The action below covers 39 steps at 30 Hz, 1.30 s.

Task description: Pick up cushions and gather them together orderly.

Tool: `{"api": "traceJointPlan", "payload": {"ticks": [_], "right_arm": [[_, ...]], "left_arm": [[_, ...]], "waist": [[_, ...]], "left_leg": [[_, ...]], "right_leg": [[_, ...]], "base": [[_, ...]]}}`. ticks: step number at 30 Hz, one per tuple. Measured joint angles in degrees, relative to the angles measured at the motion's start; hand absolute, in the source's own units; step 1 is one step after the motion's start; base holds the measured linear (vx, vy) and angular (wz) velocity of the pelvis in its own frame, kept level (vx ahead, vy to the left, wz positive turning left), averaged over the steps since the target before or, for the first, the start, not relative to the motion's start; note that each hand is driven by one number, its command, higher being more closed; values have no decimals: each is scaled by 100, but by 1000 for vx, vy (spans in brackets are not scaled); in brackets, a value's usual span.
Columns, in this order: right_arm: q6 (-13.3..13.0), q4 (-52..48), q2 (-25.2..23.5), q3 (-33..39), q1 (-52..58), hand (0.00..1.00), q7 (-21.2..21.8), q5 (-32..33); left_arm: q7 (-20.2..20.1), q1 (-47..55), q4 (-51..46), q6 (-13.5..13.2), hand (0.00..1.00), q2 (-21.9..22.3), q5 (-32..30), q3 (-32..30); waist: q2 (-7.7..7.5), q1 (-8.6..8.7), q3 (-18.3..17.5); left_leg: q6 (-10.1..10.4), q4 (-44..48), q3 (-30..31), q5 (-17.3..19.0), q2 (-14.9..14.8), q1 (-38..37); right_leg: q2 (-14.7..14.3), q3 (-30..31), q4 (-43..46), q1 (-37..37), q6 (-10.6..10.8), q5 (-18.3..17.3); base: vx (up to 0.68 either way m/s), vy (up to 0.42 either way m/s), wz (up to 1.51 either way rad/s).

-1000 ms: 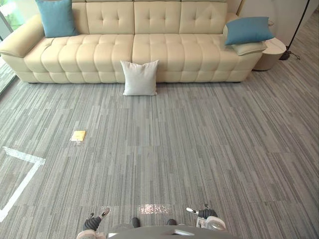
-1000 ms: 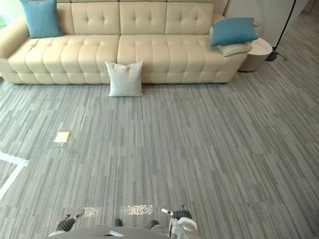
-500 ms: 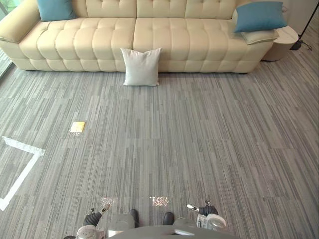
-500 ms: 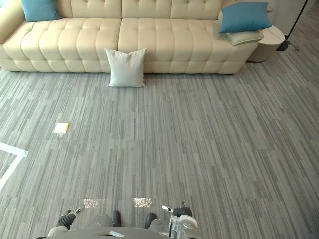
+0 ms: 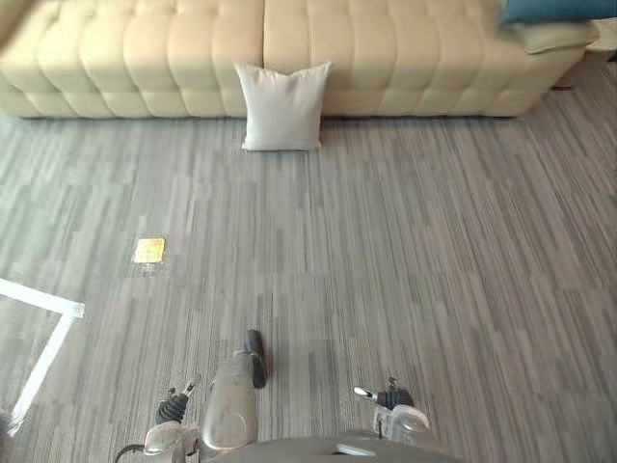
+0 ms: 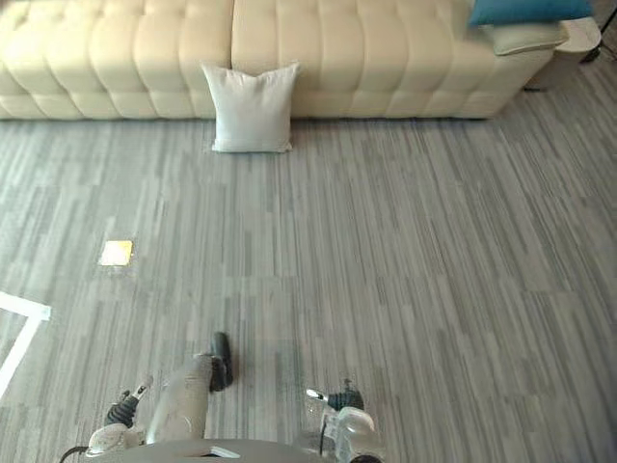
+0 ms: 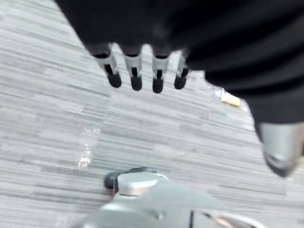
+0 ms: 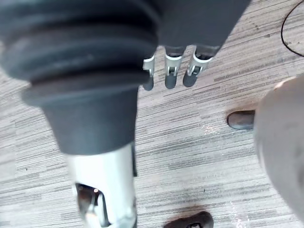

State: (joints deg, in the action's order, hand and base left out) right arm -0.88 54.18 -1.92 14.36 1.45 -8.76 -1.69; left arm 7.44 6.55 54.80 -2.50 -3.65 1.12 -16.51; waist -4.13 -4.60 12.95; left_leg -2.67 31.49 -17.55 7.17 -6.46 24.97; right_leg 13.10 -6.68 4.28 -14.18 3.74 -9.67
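Observation:
A white cushion [image 5: 282, 106] stands on the floor, leaning against the front of the cream sofa [image 5: 145, 58]. At the sofa's right end a blue cushion [image 5: 554, 8] lies on top of a cream cushion [image 5: 559, 37]. My left hand [image 5: 174, 409] hangs low at the near left, far from every cushion. Its fingers [image 7: 134, 76] are straight and hold nothing. My right hand [image 5: 388, 395] hangs at the near right, its fingers [image 8: 171, 76] also straight and empty.
Grey striped carpet stretches between me and the sofa. A small yellow item [image 5: 148, 251] lies on it to the left, near white tape lines [image 5: 43, 299]. A round side table [image 6: 586, 34] stands past the sofa's right end.
The camera has moved toward the sofa and tipped down, so the sofa and white cushion sit higher and larger. The blue cushion at the sofa's left end has left the view.

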Motion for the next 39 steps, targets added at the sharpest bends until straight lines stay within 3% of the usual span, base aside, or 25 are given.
{"api": "traceJointPlan", "payload": {"ticks": [1, 3, 5, 6, 8, 10, 13, 15, 17, 18, 19, 21, 23, 24, 25, 26, 27, 28, 29, 30, 31, 34, 35, 37, 39], "right_arm": [[-9, 117, 1, 37, 12, 0, 6, -38], [-14, 206, 71, 41, 22, 0, 3, -87], [-10, 288, 92, 44, 49, 0, 7, -97], [-16, 280, 101, 54, 66, 0, 37, -78], [-23, 248, 151, 30, 31, 0, 79, -90], [-36, -13, 182, 11, 85, 0, 82, -91], [-64, -421, 185, -8, 217, 0, 84, -84], [-75, -634, 167, -3, 221, 0, 104, -78], [-123, -659, 166, 8, 158, 0, 116, -76], [-126, -669, 165, 8, 163, 0, 125, -67], [-135, -722, 180, 19, 138, 0, 129, -43], [-119, -705, 279, 81, -16, 0, 125, -86], [-123, -845, 276, 193, 14, 0, 134, -90], [-111, -890, 303, 174, 125, 0, 168, -106], [-109, -879, 277, 186, 220, 0, 235, -80], [-112, -883, 289, 185, 223, 0, 233, -119], [-103, -879, 293, 167, 237, 0, 237, -170], [-80, -905, 297, 160, 250, 0, 233, -211], [-46, -911, 299, 156, 250, 0, 231, -212], [-13, -916, 297, 150, 261, 0, 221, -210], [-11, -832, 279, 149, 253, 0, 216, -210], [12, -801, 232, 151, 333, 0, 198, -207], [14, -799, 237, 152, 356, 0, 192, -206], [30, -770, 215, 169, 359, 0, 187, -204], [71, -744, 203, 186, 397, 0, 179, -204]], "left_arm": [[-5, 76, -11, -1, 0, 6, 33, -6], [-2, 150, 2, -1, 0, 1, 103, -22], [-15, 151, 28, 12, 0, -112, 96, 75], [-21, 151, 33, 14, 0, -156, 101, 137], [-21, 148, 32, 29, 0, -155, 100, 143], [-15, 200, 1, 37, 0, -74, 99, 134], [-17, 220, -6, 37, 0, -72, 93, 120], [-16, 185, -5, 39, 0, -53, 93, 103], [-11, 144, 7, 37, 0, -16, 90, 92], [-13, 119, 11, 37, 0, -14, 83, 92], [-16, 28, 129, 35, 0, 61, 68, 99], [-43, -144, 187, -48, 0, 220, -30, 109], [-33, -149, 169, -60, 0, 352, -33, 95], [-36, -103, 168, -53, 0, 420, -127, 96], [-39, -105, 157, -51, 0, 493, -159, 103], [-50, -116, 155, -49, 0, 525, -166, 87], [-53, -172, 132, -35, 0, 636, -184, 43], [-79, -194, -16, -25, 0, 700, -183, -28], [-82, -175, -52, -28, 0, 703, -184, -41], [-90, -152, -95, -23, 0, 708, -176, -99], [-93, -148, -188, -5, 0, 699, -173, -135], [-142, -143, -359, -10, 0, 696, -136, -131], [-162, -143, -414, -11, 0, 696, -130, -134], [-163, -158, -465, -37, 0, 694, -133, -135], [-162, -210, -471, -52, 0, 691, -135, -128]], "waist": [[-67, -47, -74], [-85, -46, -197], [-196, 51, -264], [-200, 129, -265], [-172, 171, -238], [12, 169, -151], [57, 243, -152], [82, 279, -136], [128, 291, -106], [125, 301, -106], [198, 361, -102], [471, 288, 47], [516, 398, 66], [540, 448, -74], [682, 426, -228], [719, 438, -239], [772, 479, -269], [813, 455, -258], [836, 431, -245], [891, 376, -218], [880, 361, -191], [727, 258, -161], [734, 238, -165], [695, 185, -146], [656, 121, -123]], "left_leg": [[-72, 350, 22, 258, 58, -14], [34, 295, 25, 797, 165, -246], [-37, 148, -23, 1003, 419, -492], [-112, 51, -28, 1097, 519, -754], [-153, -220, 31, 1193, 598, -1322], [-96, -786, 81, 1325, 545, -2290], [104, -1150, 145, 1431, 370, -2951], [313, -1305, 183, 1550, 222, -3279], [432, -1819, 219, 1635, 81, -3937], [436, -1953, 267, 1639, 84, -4063], [454, -2116, 516, 1632, 0, -4311], [453, -2325, 1027, 1318, 108, -4387], [525, -2403, 1235, 822, 204, -4595], [552, -2216, 1464, 711, 103, -4609], [576, -1854, 1605, 731, -28, -4524], [584, -1553, 1628, 734, -132, -4392], [861, -351, 1771, 533, -318, -3801], [1127, 694, 1787, 11, -504, -3309], [1251, 1097, 1782, -222, -605, -3141], [1269, 2256, 1580, -418, -896, -2654], [1154, 2958, 1202, -127, -1124, -2298], [912, 2995, 563, 376, -1162, -1836], [720, 2636, 245, 639, -1175, -1440], [626, 1728, -161, 839, -1142, -1118], [582, 330, -408, 665, -932, -998]], "right_leg": [[115, 32, 276, 29, 163, 97], [271, 129, 898, 232, 250, 87], [550, 329, 2252, 805, 509, 195], [636, 515, 3508, 1281, 611, 570], [637, 385, 5194, 1928, 542, 538], [446, -155, 6207, 2509, 70, -8], [194, -710, 5877, 3258, -54, -530], [37, -919, 4990, 3861, -63, -597], [-292, -1015, 2827, 4107, -91, -41], [-357, -963, 2342, 4099, -124, 307], [-498, -968, 2120, 3871, -522, 1251], [-452, -1005, 2585, 3823, -649, 917], [-170, -976, 3463, 3845, -711, 454], [-224, -963, 3462, 3806, -613, 58], [-342, -1080, 3240, 3531, -465, -182], [-371, -1160, 3167, 3431, -485, -236], [-483, -1356, 3010, 3180, -529, -332], [-632, -1458, 2835, 2934, -586, -376], [-695, -1460, 2744, 2812, -618, -392], [-943, -1434, 2473, 2445, -696, -440], [-1088, -1371, 2136, 1988, -705, -445], [-1097, -1233, 1451, 1249, -568, -363], [-1036, -1190, 1059, 838, -450, -293], [-869, -1158, 740, 475, -308, -209], [-615, -1186, 542, 126, -181, -219]], "base": [[457, 263, -21], [341, 192, -31], [442, 239, 3], [452, 150, 28], [377, 52, 12], [407, -6, -16], [335, -87, 6], [482, -227, 15], [642, -298, 23], [654, -261, 51], [415, -155, 48], [439, -181, 39], [484, -240, 53], [420, -225, 67], [427, -232, 63], [420, -207, 51], [412, -211, 34], [414, -190, 22], [422, -132, -22], [419, -67, -44], [489, -44, -44], [393, 12, -25], [399, 91, -12], [425, 191, -13], [468, 298, -5]]}}
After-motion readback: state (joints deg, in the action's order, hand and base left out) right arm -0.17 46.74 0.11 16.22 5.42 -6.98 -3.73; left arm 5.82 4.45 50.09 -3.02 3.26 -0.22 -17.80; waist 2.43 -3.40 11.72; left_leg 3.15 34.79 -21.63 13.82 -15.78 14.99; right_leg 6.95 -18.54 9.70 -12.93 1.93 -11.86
